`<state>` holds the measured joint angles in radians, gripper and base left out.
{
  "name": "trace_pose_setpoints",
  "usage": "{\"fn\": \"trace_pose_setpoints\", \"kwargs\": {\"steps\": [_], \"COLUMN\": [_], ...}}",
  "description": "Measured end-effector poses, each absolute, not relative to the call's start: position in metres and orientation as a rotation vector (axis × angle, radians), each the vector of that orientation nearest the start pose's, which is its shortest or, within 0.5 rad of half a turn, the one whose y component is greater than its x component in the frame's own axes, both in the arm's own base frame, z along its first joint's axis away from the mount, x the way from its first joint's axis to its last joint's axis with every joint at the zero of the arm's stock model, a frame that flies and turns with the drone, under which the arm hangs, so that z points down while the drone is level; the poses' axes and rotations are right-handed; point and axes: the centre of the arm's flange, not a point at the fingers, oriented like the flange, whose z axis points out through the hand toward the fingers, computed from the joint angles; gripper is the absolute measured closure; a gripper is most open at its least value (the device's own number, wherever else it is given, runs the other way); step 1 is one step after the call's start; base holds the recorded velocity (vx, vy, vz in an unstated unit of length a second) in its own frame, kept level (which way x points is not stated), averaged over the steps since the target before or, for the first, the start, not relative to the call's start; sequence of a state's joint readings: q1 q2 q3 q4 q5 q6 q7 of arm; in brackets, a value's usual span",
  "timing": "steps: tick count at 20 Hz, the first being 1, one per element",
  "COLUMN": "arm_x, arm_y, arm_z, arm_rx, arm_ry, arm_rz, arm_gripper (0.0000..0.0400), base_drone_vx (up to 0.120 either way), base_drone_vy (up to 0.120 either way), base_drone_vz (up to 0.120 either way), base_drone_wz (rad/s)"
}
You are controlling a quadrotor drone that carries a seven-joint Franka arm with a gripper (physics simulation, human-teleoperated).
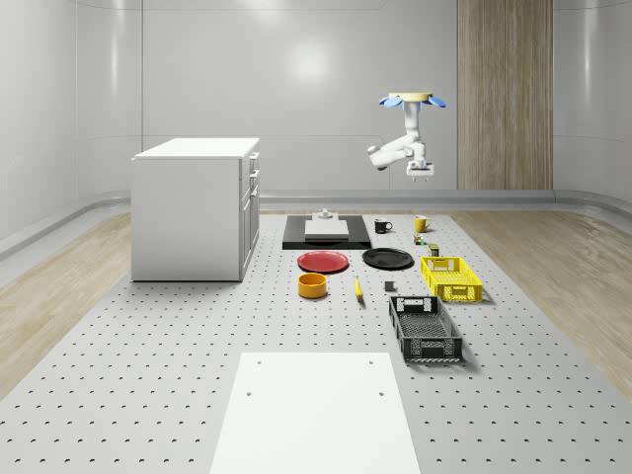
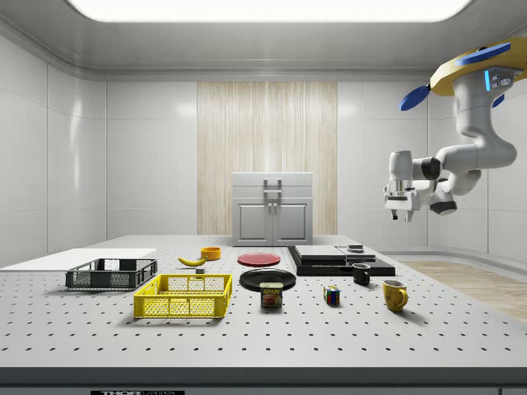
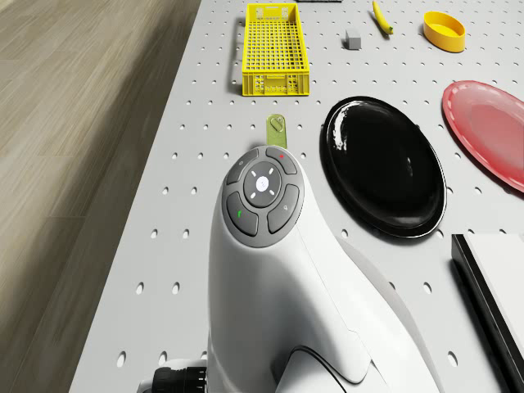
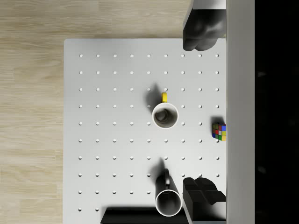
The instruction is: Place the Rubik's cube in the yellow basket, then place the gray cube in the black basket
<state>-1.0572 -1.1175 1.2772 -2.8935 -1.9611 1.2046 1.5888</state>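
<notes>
Side view: drone [image 2: 482,70] hovering high at the side view's right, above the far corner of the perforated surface [image 2: 247,329]; arm [image 2: 469,156] hanging down from it, then bent toward the side view's left, wrist turned so the gripper [image 2: 400,212] points down, well above the mugs. Fingers [image 4: 201,28] spread apart, holding nothing, seen in the wrist view at either side of the yellow mug [image 4: 165,114] far below.

Rubik's cube [image 2: 331,295] on the surface, between the Spam can [image 2: 271,295] and the yellow mug, touching neither; in the wrist view just beside the yellow mug. Black mug [image 4: 167,199] nearby, beside the black tray [image 2: 338,259].

Yellow basket [image 1: 450,277] empty. Black basket [image 1: 425,328] empty too, just beyond it toward the white sheet [image 1: 316,410]. Gray cube [image 3: 354,38] small, on the surface between yellow basket and banana [image 3: 381,16]. Orange bowl [image 1: 313,284] empty; red plate [image 1: 323,261] and black plate [image 1: 387,258] bare.
</notes>
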Motion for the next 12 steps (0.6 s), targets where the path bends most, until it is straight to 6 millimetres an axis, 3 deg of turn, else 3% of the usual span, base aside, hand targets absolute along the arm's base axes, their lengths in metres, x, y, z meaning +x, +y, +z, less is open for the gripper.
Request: {"fn": "trace_pose_setpoints", "kwargs": {"steps": [4, 6, 10, 12], "arm_x": [0.3068, 0.3068, 0.3068, 0.3068], "arm_y": [0.0, -0.0001, -0.0001, -0.0001], "arm_z": [0.4908, 0.4908, 0.4908, 0.4908], "arm_rx": [0.003, 0.002, 0.001, 0.001], "arm_ry": [-0.003, -0.003, -0.002, -0.002], "arm_rz": [0.784, 0.784, 0.784, 0.784], "arm_gripper": [0.0, 0.0, 0.0, 0.0], "base_drone_vx": [0.12, 0.04, 0.0, 0.12], "base_drone_vy": [-0.08, -0.08, 0.0, 0.0], "base_drone_vz": [-0.12, -0.12, -0.12, -0.12], "base_drone_wz": [0.0, 0.0, 0.0, 0.0]}}
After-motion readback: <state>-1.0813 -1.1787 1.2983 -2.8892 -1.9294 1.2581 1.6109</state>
